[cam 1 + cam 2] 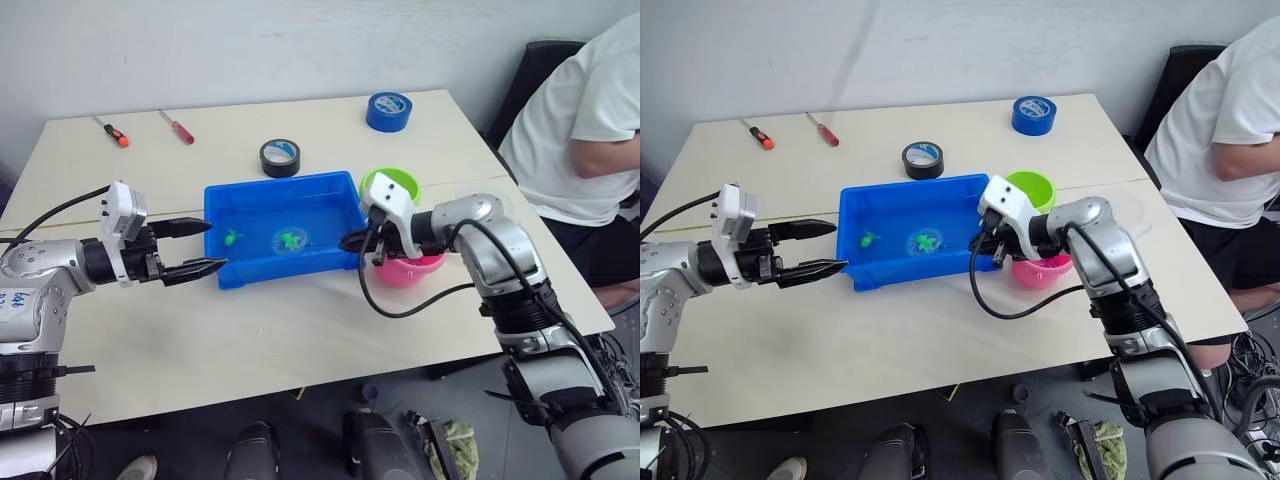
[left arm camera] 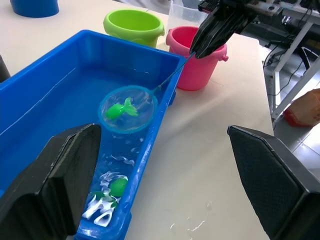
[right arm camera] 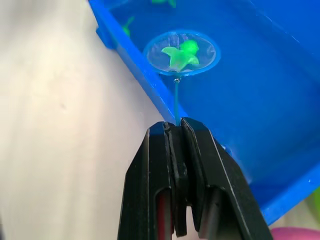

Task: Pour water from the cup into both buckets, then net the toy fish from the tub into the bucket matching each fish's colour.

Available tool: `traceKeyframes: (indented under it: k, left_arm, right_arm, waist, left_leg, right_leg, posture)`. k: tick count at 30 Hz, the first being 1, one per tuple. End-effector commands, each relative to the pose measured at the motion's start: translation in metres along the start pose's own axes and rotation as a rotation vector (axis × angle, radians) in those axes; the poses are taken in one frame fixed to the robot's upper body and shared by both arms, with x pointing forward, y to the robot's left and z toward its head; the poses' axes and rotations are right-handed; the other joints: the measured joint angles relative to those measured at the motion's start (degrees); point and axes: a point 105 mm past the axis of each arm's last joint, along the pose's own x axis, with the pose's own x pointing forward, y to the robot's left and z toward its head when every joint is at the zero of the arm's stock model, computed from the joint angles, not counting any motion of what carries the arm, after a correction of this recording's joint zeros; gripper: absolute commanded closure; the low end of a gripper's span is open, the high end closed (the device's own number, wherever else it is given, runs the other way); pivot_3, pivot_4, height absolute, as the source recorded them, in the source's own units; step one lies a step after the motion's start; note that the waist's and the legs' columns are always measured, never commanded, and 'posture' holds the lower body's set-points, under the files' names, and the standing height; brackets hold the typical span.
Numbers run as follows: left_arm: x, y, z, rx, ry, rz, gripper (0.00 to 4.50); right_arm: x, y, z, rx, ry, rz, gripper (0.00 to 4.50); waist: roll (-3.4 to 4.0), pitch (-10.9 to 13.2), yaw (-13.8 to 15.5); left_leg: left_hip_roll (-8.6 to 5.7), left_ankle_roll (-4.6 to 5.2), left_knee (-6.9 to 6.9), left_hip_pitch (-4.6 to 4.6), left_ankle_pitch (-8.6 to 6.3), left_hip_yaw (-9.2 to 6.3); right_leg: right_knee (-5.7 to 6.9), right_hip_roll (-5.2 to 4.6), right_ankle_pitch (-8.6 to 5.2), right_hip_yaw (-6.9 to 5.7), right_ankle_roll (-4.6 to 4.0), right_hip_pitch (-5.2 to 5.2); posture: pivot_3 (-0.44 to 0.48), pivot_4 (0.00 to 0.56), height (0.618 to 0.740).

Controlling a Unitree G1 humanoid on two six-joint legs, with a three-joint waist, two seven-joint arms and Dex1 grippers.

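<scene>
Blue plastic, the tub sits mid-table, holding shallow water, placed between my two arms so either can reach it; beside its right end stand two buckets, one lime green and one pink, the pink one nearest my right arm, touching or just beside the tub's end. My left gripper hangs at the tub's left end, jaws spread wide and holding nothing, apparently parked as a brace or standby. My right gripper is clamped narrow on the thin handle of the net, reaching over the tub's right wall so the hoop lies in the water. One green fish rests inside the hoop; I judge it ready to lift toward the lime bucket. I count two green fish in all, the second loose near the left end; a pale glint near it may be only a reflection.
</scene>
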Motion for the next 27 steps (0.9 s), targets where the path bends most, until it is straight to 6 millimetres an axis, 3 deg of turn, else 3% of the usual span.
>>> traceKeyframes:
  k: [1,18,27]
  left_arm:
    - [-0.003,0.003,0.017,0.049,-0.05,0.008,0.08]
    - [0.004,0.015,0.024,0.102,-0.07,0.016,0.08]
    - [0.009,0.027,0.032,0.146,-0.098,0.036,0.08]
  right_arm:
    - [-0.009,0.002,0.02,0.022,-0.075,0.008,4.5]
    - [-0.024,-0.012,0.021,0.071,-0.154,-0.109,4.5]
    - [-0.07,-0.052,0.025,0.052,-0.192,-0.305,4.5]
  waist:
    - [0.0,0.0,-0.1]
    - [0.0,0.0,-0.1]
    - [0.0,0.0,0.0]
  left_leg:
    - [0.0,0.0,0.0,0.0,0.0,0.0]
    - [0.0,0.07,-0.01,-0.02,-0.05,0.02]
    - [-0.02,0.1,-0.01,-0.04,-0.06,0.02]
  right_leg:
    - [0.0,0.01,0.0,0.0,0.0,0.0]
    - [-0.03,0.01,0.0,0.01,0.0,-0.02]
    - [-0.09,0.0,0.0,0.0,0.01,-0.01]
  posture:
    - [0.0,0.15,0.731]
    - [0.0,0.15,0.731]
    - [0.0,0.15,0.731]
